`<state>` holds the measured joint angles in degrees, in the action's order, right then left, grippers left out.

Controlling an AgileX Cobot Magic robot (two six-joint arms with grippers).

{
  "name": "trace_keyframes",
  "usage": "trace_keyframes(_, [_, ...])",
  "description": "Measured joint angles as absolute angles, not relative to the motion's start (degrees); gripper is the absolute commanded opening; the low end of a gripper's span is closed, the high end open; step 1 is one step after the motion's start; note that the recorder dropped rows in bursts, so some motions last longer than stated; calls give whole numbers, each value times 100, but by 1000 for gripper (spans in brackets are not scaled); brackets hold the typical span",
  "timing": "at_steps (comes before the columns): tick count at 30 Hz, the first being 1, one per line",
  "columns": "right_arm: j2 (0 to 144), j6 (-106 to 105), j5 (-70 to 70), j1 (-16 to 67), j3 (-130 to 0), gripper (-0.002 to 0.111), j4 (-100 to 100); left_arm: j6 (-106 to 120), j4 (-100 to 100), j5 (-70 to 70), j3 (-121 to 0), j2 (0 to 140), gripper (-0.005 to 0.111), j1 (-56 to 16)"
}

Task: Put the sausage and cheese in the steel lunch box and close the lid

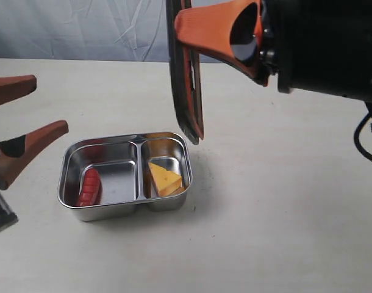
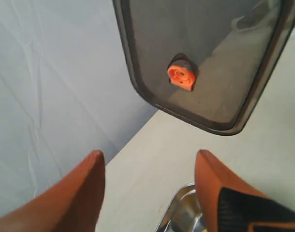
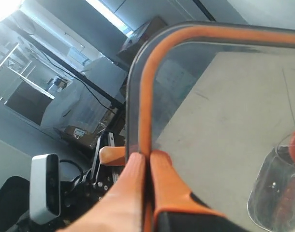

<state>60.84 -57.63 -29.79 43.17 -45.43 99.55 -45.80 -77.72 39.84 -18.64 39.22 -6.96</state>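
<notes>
The steel lunch box [image 1: 72, 160] stands on the table with the red sausage [image 1: 89, 187] in its left compartment and the yellow cheese [image 1: 164, 179] in its right one. My right gripper [image 3: 148, 155] is shut on the rim of the dark lid [image 1: 186, 79], which hangs on edge above the box's right end. The left wrist view shows the lid [image 2: 220, 43] face on with its orange valve [image 2: 181, 76]. At the box's left side my left gripper [image 1: 49, 104] hangs open and holds nothing; a corner of the lunch box [image 2: 184, 212] shows between its fingers.
A pale wrinkled backdrop [image 1: 82, 27] runs behind the beige table [image 1: 283, 207]. A black cable [image 1: 364, 137] hangs from the right arm at the right edge.
</notes>
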Motion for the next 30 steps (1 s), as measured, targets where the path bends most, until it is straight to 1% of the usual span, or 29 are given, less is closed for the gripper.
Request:
trace_keyframes(5, [6586,-5697,-3299,4317,-4812,-1,9955,-4622,-7151,2774,-1990,4476,52,-847])
trace_keyframes(8, [6705,-5678,-3451,4317,-4852,-1,9955,-4979,-7138,2266,-2192,4704,51,-1018])
trace_keyframes(13, [6763,-5644,-3479,4317,-4852,-1,9955,-5461,-7694,1289,-2606,5134,51,-1603])
trace_keyframes(19, [6767,-5412,-3373,4317,-4852,-1,9966,-5447,-8128,1626,-2686,5352,51,-2598])
trace_keyframes(23, [6767,-5135,-3263,4317,-4852,-1,9966,-5379,-8201,1333,-2686,5352,51,-3284])
trace_keyframes(26, [6776,-5020,-3223,4317,-4891,-1,9966,-5355,-8223,1148,-2686,5361,51,-3621])
trace_keyframes(30, [6776,-4970,-3186,4317,-5040,-1,9966,-5343,-8118,1338,-2686,5361,51,-3929])
